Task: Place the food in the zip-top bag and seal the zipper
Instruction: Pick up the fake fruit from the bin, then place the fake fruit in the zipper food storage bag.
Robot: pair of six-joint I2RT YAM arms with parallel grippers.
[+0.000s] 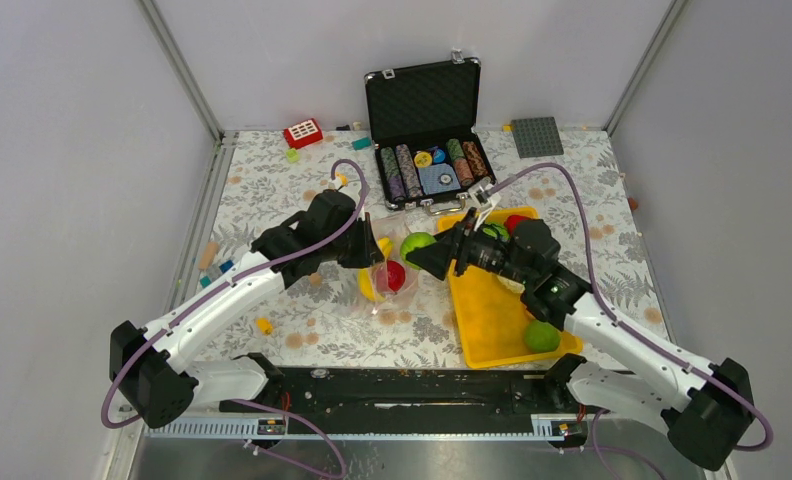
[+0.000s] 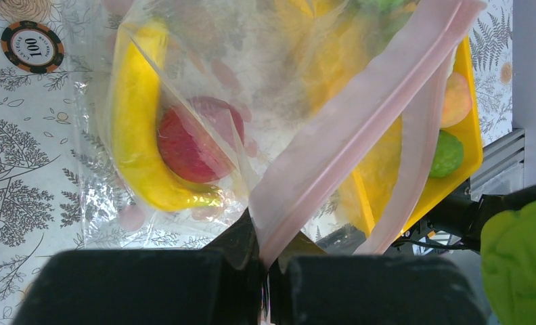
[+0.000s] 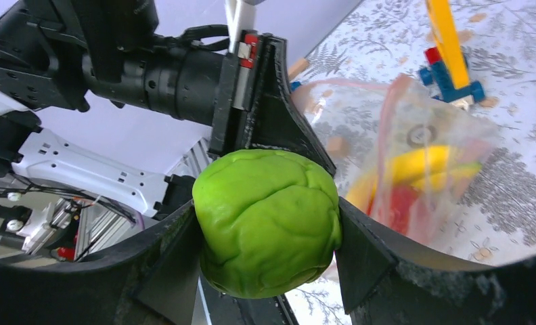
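My left gripper (image 1: 372,252) is shut on the pinkish zipper strip (image 2: 360,128) of the clear zip-top bag (image 2: 252,61) and holds its mouth up. Inside the bag lie a yellow banana (image 2: 133,142) and a red fruit (image 2: 194,139). My right gripper (image 1: 424,250) is shut on a green round food (image 3: 269,220), held just right of the bag's mouth (image 1: 384,268). The green food also shows in the top view (image 1: 416,243). On the yellow tray (image 1: 492,310) lie another green fruit (image 1: 542,336), a red one (image 1: 515,222) and a peach (image 2: 457,99).
An open black case (image 1: 427,130) of poker chips stands behind the bag. A red brick (image 1: 303,133) and a grey baseplate (image 1: 537,136) lie at the back. Small bricks (image 1: 215,270) lie at the left. A loose chip (image 2: 32,46) lies by the bag.
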